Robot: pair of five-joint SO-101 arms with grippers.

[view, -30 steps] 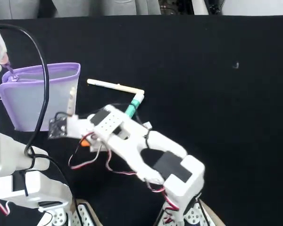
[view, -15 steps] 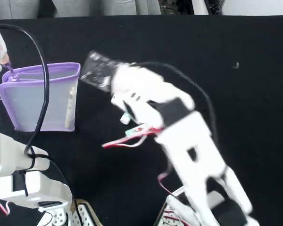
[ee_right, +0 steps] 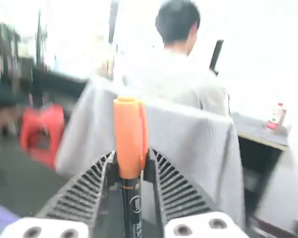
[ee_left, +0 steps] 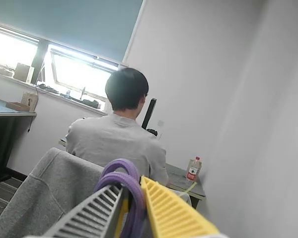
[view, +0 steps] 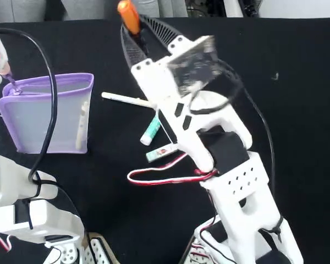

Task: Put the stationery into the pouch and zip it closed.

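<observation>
Now our right gripper point(view: 135, 32) is clamped on the orange marker point(view: 128, 15) and raised high over the far side of the table point(view: 297, 110), well apart from the purple pouch point(view: 44, 115), so we judge the step is to carry it across to the pouch's top edge and tip it downward. Our left gripper point(ee_left: 131, 183) is closed on a purple loop at the pouch's top corner, and we want it holding that rim steady and upright. We should let go only once the marker's lower end is inside the rim, and cross above the white pen point(view: 133, 100) and teal-capped stick point(view: 152, 131) lying near the pouch.
</observation>
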